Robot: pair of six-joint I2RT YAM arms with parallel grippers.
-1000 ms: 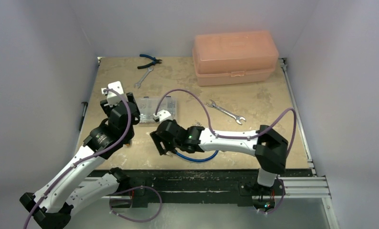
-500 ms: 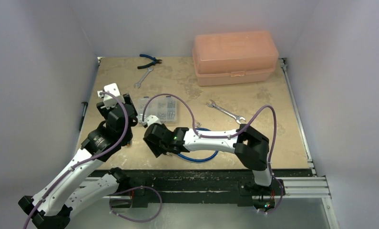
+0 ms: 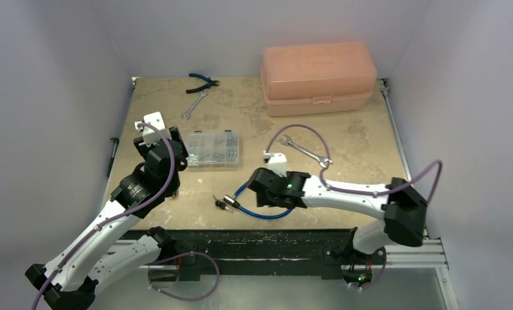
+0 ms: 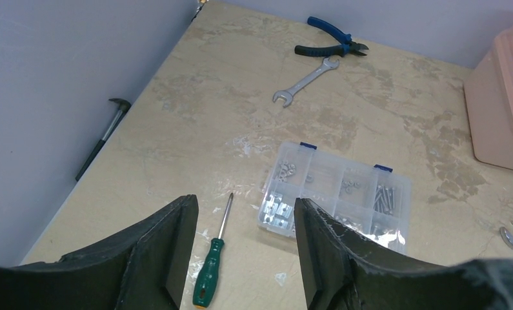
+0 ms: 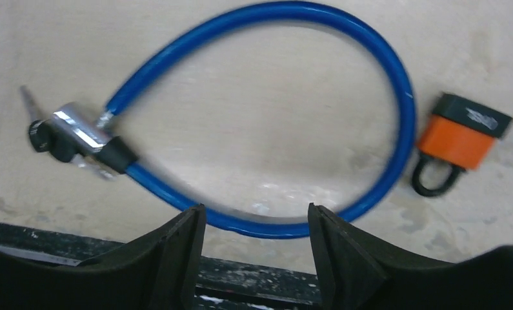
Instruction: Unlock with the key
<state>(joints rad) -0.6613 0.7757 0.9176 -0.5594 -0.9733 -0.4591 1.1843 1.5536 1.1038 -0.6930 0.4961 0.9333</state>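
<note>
Left wrist view: clear organizer box (image 4: 344, 163) holds screws (image 4: 382, 195); left tool (image 4: 244, 213) and right tool (image 5: 255, 216) gape empty.

The orange padlock (image 5: 461, 139) bears a pale marking, too blurred to read.

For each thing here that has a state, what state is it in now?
left gripper, jaws open, empty
right gripper, jaws open, empty
cable lock, closed in a loop
key, at the lock's barrel; whether inserted, unclear
orange padlock, shackle shut
toolbox, lid shut
parts box, lid shut
</note>
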